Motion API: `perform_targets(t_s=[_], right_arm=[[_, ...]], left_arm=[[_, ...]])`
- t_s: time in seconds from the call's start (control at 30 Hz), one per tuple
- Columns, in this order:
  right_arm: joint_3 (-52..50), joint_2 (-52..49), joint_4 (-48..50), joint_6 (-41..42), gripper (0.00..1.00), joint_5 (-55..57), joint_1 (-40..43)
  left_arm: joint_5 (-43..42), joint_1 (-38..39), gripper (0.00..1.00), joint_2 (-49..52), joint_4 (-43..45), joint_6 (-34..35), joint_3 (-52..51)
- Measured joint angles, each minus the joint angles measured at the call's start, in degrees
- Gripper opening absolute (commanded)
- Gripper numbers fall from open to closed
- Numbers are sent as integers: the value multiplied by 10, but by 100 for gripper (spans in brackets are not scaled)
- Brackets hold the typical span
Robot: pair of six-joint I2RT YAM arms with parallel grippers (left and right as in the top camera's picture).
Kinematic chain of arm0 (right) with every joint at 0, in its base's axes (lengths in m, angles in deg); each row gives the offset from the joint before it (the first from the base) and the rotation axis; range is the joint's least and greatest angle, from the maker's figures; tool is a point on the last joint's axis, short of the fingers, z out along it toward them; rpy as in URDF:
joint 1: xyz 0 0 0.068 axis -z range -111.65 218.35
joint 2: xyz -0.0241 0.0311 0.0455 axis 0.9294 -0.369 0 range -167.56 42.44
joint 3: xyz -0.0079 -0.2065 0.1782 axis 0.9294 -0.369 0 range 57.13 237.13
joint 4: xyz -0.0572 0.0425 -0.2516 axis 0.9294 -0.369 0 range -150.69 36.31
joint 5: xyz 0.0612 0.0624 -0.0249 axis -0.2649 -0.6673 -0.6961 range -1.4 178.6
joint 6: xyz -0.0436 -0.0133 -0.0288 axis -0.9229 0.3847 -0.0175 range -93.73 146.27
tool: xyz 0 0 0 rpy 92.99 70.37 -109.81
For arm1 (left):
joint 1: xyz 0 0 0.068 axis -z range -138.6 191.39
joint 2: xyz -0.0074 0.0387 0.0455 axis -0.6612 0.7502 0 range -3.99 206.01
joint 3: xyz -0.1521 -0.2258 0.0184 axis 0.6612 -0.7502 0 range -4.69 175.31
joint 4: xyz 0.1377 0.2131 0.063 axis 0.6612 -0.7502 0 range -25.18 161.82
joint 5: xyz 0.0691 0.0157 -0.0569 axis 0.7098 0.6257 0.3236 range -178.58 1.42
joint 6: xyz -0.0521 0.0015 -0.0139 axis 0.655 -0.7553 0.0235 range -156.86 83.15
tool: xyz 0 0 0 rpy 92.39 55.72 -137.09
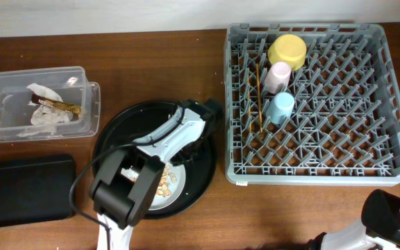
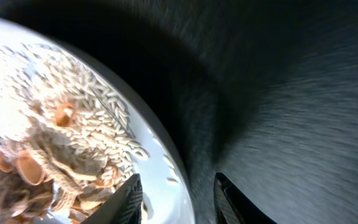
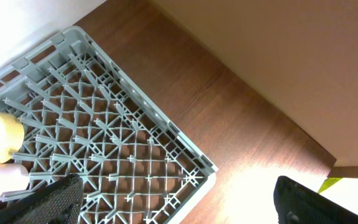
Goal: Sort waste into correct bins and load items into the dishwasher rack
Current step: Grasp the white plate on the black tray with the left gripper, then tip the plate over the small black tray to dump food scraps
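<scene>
One item remains outside the dishwasher rack [image 1: 311,177]: the round grey-white plate [image 2: 160,155]. It lies in the round black tray [image 1: 117,139] on the table [image 1: 151,62] and carries the food scraps [image 2: 48,149]. The left pincer [image 2: 178,198] is narrowly parted, jaws straddling the plate rim. Expect a rigid, slippery, breakable body. Grip the bare rim and hold level, or loose rice spills. The right pincer [image 3: 188,202] is spread wide and empty.
</scene>
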Motion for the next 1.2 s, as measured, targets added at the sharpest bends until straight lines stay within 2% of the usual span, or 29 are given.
perform_targets(t_s=[0.07, 0.1, 0.13, 0.2, 0.33, 0.43, 0.6, 0.67, 0.87, 0.97, 1.07, 1.2], right_arm=[[0, 0, 0, 0, 98, 0, 0], [0, 0, 0, 0, 98, 0, 0], [0, 0, 0, 0, 98, 0, 0], [0, 0, 0, 0, 98, 0, 0], [0, 0, 0, 0, 98, 0, 0], [0, 0, 0, 0, 98, 0, 0], [0, 0, 1, 0, 98, 0, 0], [0, 0, 0, 0, 99, 0, 0], [0, 0, 0, 0, 98, 0, 0], [0, 0, 0, 0, 98, 0, 0], [0, 0, 0, 0, 98, 0, 0], [0, 0, 0, 0, 98, 0, 0]], left_arm=[[0, 0, 28, 13, -3, 3, -5], [-2, 0, 22, 13, -2, 4, -5], [-2, 0, 10, 13, -2, 5, -6], [-3, 0, 1, 13, -2, 7, -6], [-2, 0, 1, 16, -25, 8, -8], [-3, 0, 1, 18, -86, 8, 5], [31, -16, 1, 22, -235, 8, 127], [44, -37, 1, 22, -261, 2, 160], [62, -177, 1, 20, -282, -59, 225], [59, -279, 1, -19, -268, -100, 225], [0, -402, 1, -68, -224, -186, 230], [-97, -552, 1, -68, -168, -250, 231]])
